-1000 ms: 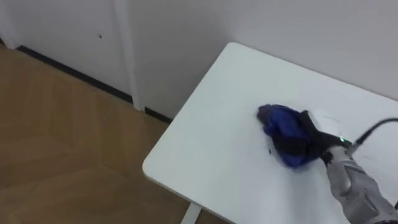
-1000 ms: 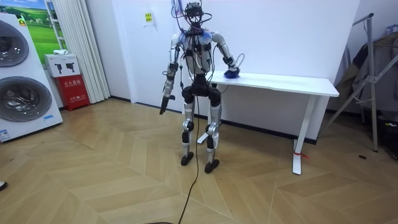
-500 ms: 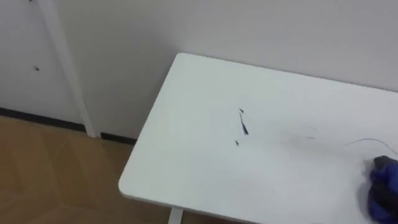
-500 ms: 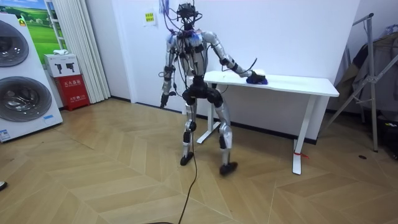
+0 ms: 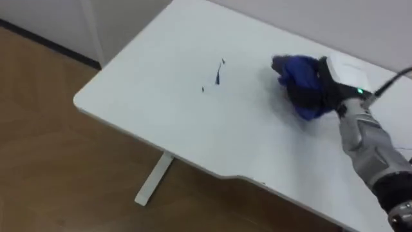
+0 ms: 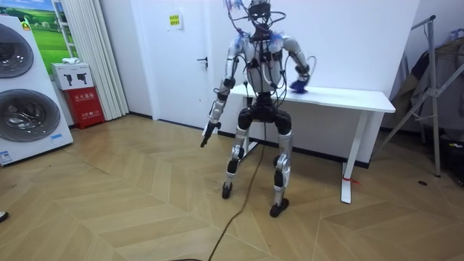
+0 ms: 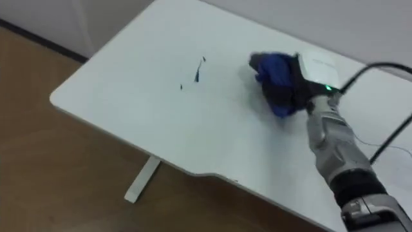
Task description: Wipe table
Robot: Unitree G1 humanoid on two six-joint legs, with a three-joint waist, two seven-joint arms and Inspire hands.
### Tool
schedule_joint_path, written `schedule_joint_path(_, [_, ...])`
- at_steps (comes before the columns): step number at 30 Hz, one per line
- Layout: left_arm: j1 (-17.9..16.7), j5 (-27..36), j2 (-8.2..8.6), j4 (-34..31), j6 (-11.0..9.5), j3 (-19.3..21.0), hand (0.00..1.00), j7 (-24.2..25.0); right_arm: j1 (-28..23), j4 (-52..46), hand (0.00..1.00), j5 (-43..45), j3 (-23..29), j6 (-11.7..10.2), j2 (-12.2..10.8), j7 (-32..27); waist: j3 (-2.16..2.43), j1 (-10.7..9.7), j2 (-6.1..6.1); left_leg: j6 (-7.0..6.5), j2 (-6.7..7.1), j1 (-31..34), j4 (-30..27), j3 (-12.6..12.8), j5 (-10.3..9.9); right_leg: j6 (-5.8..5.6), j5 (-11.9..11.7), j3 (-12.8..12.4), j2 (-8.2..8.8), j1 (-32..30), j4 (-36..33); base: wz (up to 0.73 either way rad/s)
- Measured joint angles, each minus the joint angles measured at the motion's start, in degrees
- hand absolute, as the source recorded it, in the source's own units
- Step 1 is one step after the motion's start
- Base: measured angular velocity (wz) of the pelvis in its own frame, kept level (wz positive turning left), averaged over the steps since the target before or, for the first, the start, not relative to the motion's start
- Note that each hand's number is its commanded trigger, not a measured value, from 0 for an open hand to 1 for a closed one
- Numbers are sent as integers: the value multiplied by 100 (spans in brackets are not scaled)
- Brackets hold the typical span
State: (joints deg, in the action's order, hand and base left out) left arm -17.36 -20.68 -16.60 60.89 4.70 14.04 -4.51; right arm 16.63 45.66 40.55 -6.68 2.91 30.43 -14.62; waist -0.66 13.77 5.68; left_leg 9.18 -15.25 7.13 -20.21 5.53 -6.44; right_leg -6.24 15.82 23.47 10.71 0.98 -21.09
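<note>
Cloth is being gripped by the right hand — the marks risk being missed if it is being swept short.

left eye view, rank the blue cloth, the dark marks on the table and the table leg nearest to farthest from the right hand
From the right hand:
1. blue cloth, held in that hand.
2. dark marks, on the tabletop to the hand's left.
3. table leg, below the near edge, lower left.

A home-like laundry room: stacked washing machines, herringbone wood floor, a plain white table.
</note>
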Motion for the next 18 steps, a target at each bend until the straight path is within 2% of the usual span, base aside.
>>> schedule_joint_path(1, [-85,4,2,-8,2,172,0,17,-340,189,100,-81,423,17,79,-13,-3,-73,-37,-64,152,-26,26,66,-55,3,-3,-63,9,31,75,27])
schedule_joint_path(2, [-207,-5,5,-10,2,262,0,24,-665,174,100,-202,910,-63,92,-174,-11,-159,-55,-69,243,-96,117,103,-62,10,-11,-199,13,44,153,12])
schedule_joint_path(3, [-257,-11,7,-10,1,306,0,31,-783,198,100,-232,1102,-125,112,-220,-14,-217,-91,-70,278,-136,145,99,-63,-1,-23,-234,17,73,184,-7])
schedule_joint_path(4, [-351,-14,13,-6,-19,445,0,41,-1036,222,100,-349,1447,-229,173,-274,2,-260,-124,-120,330,-226,227,103,-95,-26,-39,-307,29,126,253,-20])
schedule_joint_path(5, [-378,-14,16,1,-102,642,0,38,-1190,318,100,-406,1728,-273,239,-290,11,-265,-134,-126,387,-365,355,140,-104,-59,-57,-408,71,124,260,-29])
schedule_joint_path(8, [-381,-9,25,-28,-279,891,0,-54,-1271,568,100,-451,2022,-254,370,-307,19,-332,-104,-110,513,-613,712,331,-103,-167,-159,-602,143,106,342,-30])
schedule_joint_path(9, [-370,-9,28,-44,-287,891,0,-73,-1296,568,100,-475,2042,-222,370,-314,22,-340,-95,-81,523,-643,761,355,-103,-181,-194,-629,145,105,363,-24])
schedule_joint_path(10, [-362,-7,31,-133,-290,884,0,-118,-1346,569,100,-509,2023,-206,360,-317,56,-371,-114,-62,540,-669,811,380,-99,-192,-253,-634,146,111,431,-16])
schedule_joint_path(13, [-297,74,32,-446,-271,795,0,-175,-1330,552,100,-574,1812,-128,303,-311,53,-410,2,-62,553,-684,843,359,-99,-191,-328,-562,149,118,452,-7])
schedule_joint_path(14, [-193,124,35,-457,-258,715,0,-201,-1297,437,100,-546,1624,-16,299,-304,59,-374,13,-62,555,-693,849,308,-98,-186,-340,-561,149,124,446,-5])
schedule_joint_path(18, [-63,169,90,-463,-214,290,0,-274,-752,-115,100,-366,939,284,96,-206,48,-256,-66,-63,557,-754,848,288,-98,-167,-374,-604,146,111,414,-12])
